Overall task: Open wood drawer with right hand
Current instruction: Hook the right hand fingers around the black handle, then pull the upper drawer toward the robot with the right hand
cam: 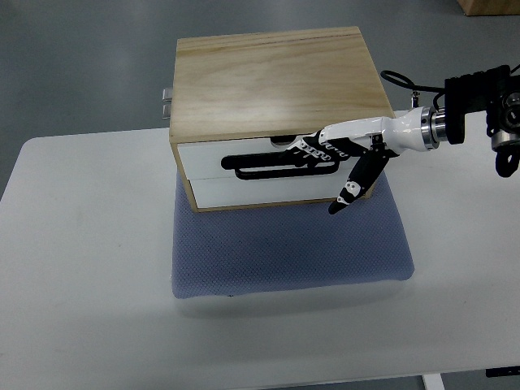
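A light wood drawer box (276,81) stands on a blue-grey mat (288,248). It has two white drawer fronts, one above the other. A long black handle (260,166) runs across the upper front. My right hand (313,153) reaches in from the right edge, its white and black fingers (305,149) curled into the right part of the handle. The thumb (351,188) points down and left over the lower front (268,191). Both fronts look about flush with the box. The left hand is out of view.
The mat lies on a white table (81,268), whose front edge runs along the bottom of the picture. A small metal fitting (166,99) sticks out at the box's back left. A cardboard corner (491,6) shows at top right.
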You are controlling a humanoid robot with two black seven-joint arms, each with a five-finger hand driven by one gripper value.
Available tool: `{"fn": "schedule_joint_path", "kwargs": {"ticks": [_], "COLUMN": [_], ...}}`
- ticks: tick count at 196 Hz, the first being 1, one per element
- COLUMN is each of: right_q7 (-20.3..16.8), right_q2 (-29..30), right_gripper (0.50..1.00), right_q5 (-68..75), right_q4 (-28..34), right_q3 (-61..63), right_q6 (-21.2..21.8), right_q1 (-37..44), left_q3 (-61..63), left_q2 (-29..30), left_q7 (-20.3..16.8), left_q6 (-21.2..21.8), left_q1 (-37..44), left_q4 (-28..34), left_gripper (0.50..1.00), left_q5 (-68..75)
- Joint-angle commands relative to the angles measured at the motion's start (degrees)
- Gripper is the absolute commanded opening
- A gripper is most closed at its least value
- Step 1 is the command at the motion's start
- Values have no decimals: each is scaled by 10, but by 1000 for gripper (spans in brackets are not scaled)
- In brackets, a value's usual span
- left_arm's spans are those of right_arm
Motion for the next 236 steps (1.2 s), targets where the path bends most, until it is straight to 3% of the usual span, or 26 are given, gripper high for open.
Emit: {"fn": "schedule_joint_path", "kwargs": {"ticks": [1,137,236], "right_q7": [0,-3,-3], "right_q2": [1,-1,-12], "right_gripper": [950,950,950], "right_q5": [1,6,9], "right_q4": [1,11,54], "right_q3": [0,-3,-4], "right_q6": [0,0,0], "right_q1": [0,-4,-11], "left_q3": [0,0,0], "left_q2": [0,0,0], "left_q7": [0,0,0], "left_q6": [0,0,0], "left_q1": [0,0,0], "left_q4": [0,0,0], "left_gripper": [1000,1000,1000], "left_q5": [0,0,0]}}
